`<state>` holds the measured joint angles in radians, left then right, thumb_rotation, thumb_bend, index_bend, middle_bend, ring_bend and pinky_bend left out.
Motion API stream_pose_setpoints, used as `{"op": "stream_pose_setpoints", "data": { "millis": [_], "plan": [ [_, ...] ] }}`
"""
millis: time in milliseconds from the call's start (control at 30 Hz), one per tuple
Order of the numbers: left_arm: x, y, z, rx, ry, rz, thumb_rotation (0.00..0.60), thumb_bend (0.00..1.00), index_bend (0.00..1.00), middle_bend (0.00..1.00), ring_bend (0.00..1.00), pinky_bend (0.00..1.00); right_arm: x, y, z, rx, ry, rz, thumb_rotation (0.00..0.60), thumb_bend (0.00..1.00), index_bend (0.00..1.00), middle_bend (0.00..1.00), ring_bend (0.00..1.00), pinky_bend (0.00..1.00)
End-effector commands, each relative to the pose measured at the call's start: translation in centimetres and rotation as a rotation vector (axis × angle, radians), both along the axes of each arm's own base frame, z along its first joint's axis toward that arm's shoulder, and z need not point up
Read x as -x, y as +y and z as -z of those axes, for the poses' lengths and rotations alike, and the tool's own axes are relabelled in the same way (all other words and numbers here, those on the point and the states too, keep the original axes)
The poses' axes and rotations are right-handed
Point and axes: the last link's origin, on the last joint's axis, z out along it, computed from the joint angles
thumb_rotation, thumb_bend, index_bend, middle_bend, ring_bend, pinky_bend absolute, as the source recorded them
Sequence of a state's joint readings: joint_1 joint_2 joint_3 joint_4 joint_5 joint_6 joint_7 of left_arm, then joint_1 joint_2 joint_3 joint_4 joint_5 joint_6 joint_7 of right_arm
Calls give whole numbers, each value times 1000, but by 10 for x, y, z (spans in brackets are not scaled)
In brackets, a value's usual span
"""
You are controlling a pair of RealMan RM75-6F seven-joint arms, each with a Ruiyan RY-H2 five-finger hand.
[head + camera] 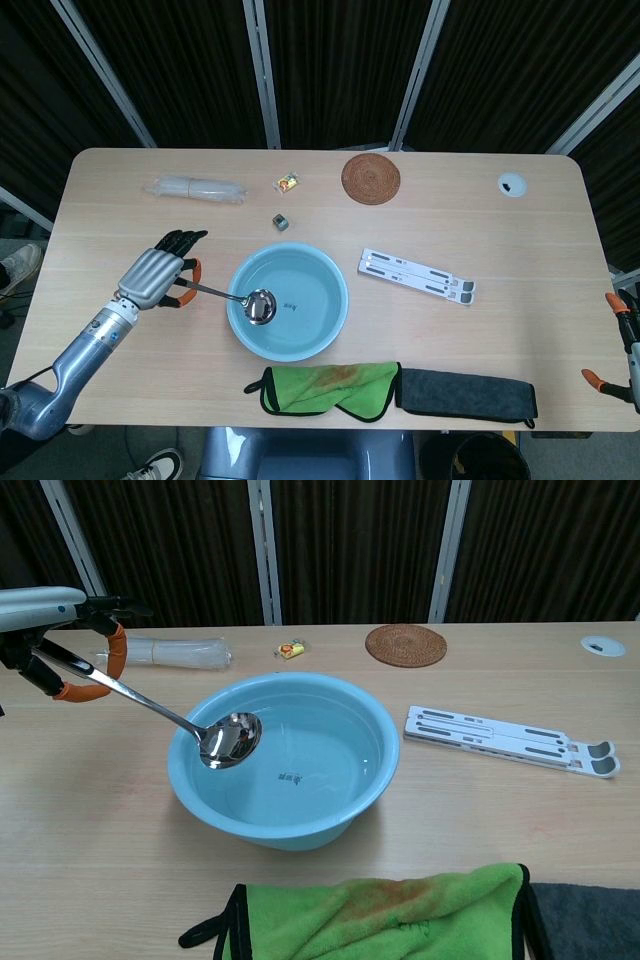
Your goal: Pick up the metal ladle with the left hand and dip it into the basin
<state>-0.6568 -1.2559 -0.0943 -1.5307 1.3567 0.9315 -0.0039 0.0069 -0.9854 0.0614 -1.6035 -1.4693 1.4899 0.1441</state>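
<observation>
My left hand (158, 277) (62, 620) grips the handle of the metal ladle (243, 300) (190, 727) to the left of the light blue basin (330, 320) (370, 790). The ladle slants down to the right, and its shiny bowl hangs just inside the basin's left rim, above the water. The basin holds clear water with a small dark mark at its bottom. My right hand (624, 345) shows only at the right edge of the head view, off the table, and its fingers are too cropped to read.
A green cloth (330, 388) and a dark grey cloth (468, 393) lie at the front edge. A white folding stand (416, 276) lies right of the basin. Behind are a woven coaster (371, 176), a plastic-wrapped bundle (195, 188), a small packet (288, 182), a small cube (281, 222) and a white disc (512, 184).
</observation>
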Motion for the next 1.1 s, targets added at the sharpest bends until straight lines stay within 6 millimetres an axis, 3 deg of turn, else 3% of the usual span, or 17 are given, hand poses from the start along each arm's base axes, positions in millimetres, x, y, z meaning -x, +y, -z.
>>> {"op": "stream_pose_setpoints", "data": {
  "millis": [33,433,933,1100],
  "plan": [
    [-6,11,6,-9,-7,4,600,476,612,0,0,0,0,-2,0,-5,-4,1,600,0,0,0,0,0],
    [-22,46,44,12,31,-15,600,475,609,0,0,0,2,-4,-3,-23,-28,-7,600,0,0,0,0,0],
    [-61,56,81,47,39,68,600,475,614,0,0,0,6,-7,-11,-19,-59,1,600,0,0,0,0,0],
    [-64,54,84,51,45,74,600,475,615,0,0,0,6,-6,-13,-17,-64,-1,600,0,0,0,0,0]
  ]
}}
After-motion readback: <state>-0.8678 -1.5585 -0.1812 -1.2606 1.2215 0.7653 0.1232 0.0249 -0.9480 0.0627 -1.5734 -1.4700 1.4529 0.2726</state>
